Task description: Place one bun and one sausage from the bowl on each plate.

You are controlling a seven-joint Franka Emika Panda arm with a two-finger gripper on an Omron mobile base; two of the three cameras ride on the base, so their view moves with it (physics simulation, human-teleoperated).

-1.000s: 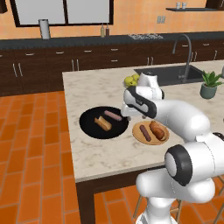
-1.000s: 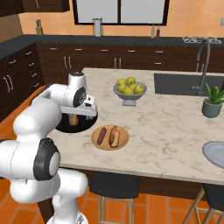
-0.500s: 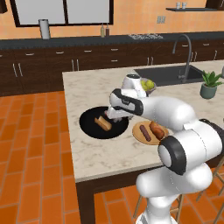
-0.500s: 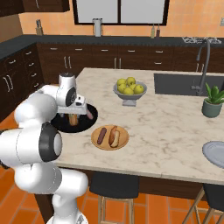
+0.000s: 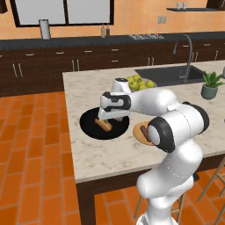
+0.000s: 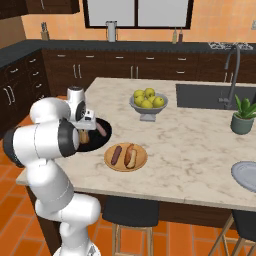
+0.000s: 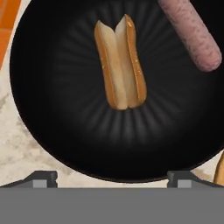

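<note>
Since the earlier frames the arm has swung left from the tan plate point(image 6: 142, 161) side and come down over the black bowl point(image 5: 90, 127), wrist now pointing down into it. Gripper point(image 5: 109, 119) is spread wide, nothing between the tips, hovering above the bowl. In the hand view a split bun point(image 7: 120, 61) lies near the bowl's middle, with a sausage point(image 7: 191, 33) apart from it toward the rim. Bowl sits at the left near part of the marble counter point(image 6: 200, 135). Tan plate just right of the bowl already carries one sausage point(image 6: 116, 154) and one bun point(image 6: 131, 156) side by side. Grey plate point(image 6: 246, 175) at the far right near edge, bare. Fruit bowl point(image 6: 148, 102) behind the tan plate.
</note>
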